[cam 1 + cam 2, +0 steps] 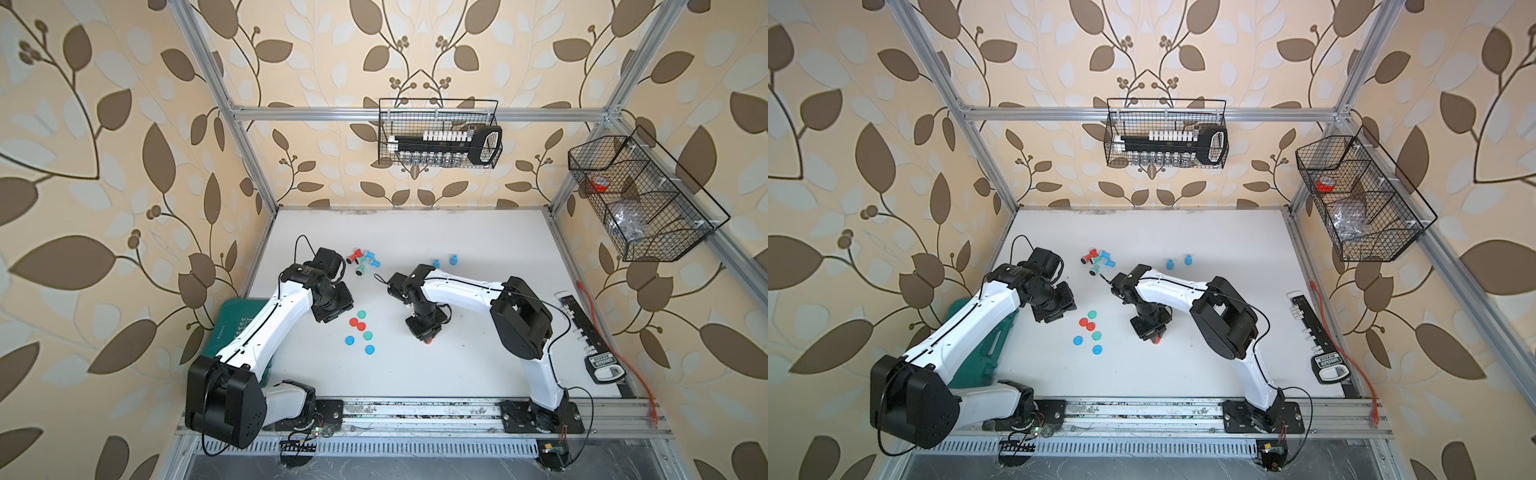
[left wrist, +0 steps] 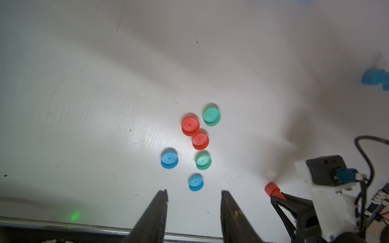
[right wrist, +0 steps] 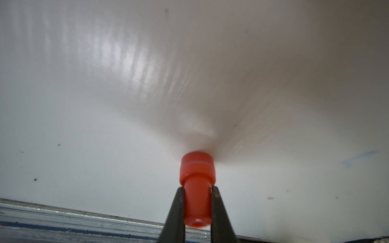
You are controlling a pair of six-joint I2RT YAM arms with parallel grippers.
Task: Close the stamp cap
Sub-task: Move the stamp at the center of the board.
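Right gripper (image 3: 197, 190): jaws narrow, clamped on the thin handle of the red stamp (image 3: 197, 168), wide end pointing down at the table (image 1: 415, 232). In both top views the stamp sits just below frame centre, poking out under the gripper. Holding it by the handle leaves the wide end free, I judge so that a cap can go on or be pressed home against the surface. A pale seam rings the wide end. Cannot tell whether that is a cap already seated, or whether the end touches the table. Left gripper (image 2: 194, 192): jaws partly apart, empty, hanging over the loose caps with one blue cap (image 2: 195, 183) just off its tips, probably staged for a pick. In a top view the cap cluster lies left of the red stamp, with bare table between. The red caps (image 2: 190, 125) lie close against each other, with the green caps (image 2: 211, 116) just beside them, so fingers going for a red one could nudge a neighbour. The second blue cap (image 2: 169, 160) sits a little apart. A pile of lying stamps (image 1: 363, 259) and two upright blue stamps (image 1: 436, 263) are further up the frame, out of the way.
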